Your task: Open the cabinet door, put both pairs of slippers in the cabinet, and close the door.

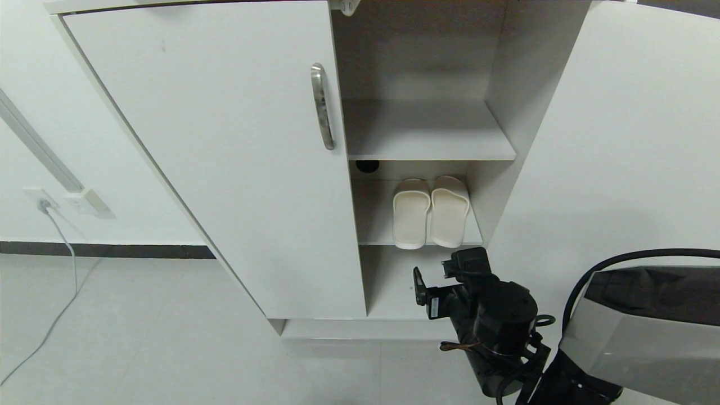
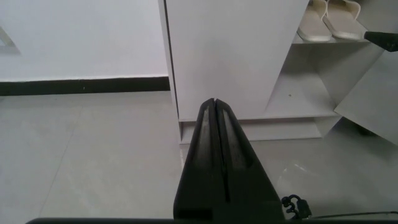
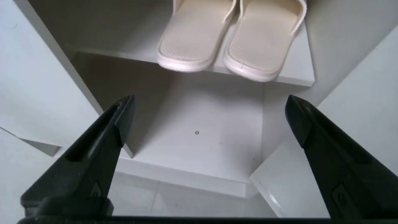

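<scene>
One cream pair of slippers [image 1: 430, 212] lies side by side on the cabinet's middle shelf [image 1: 371, 216], toes inward. The right door [image 1: 619, 140] stands swung open; the left door [image 1: 225, 157] with its metal handle [image 1: 322, 107] is closed. My right gripper [image 1: 444, 273] hangs open and empty in front of the bottom shelf [image 1: 394, 287], just below the slippers [image 3: 230, 31]. In its wrist view the right gripper [image 3: 210, 109] has its fingers spread wide apart. My left gripper [image 2: 214, 104] is shut on nothing, low over the floor, facing the closed door [image 2: 230, 50], with the slippers [image 2: 329, 18] beyond.
The upper shelf [image 1: 422, 129] holds nothing. A wall socket [image 1: 42, 202] with a grey cable [image 1: 62, 292] trailing over the tiled floor sits left of the cabinet. A dark skirting strip [image 1: 107, 250] runs along the wall.
</scene>
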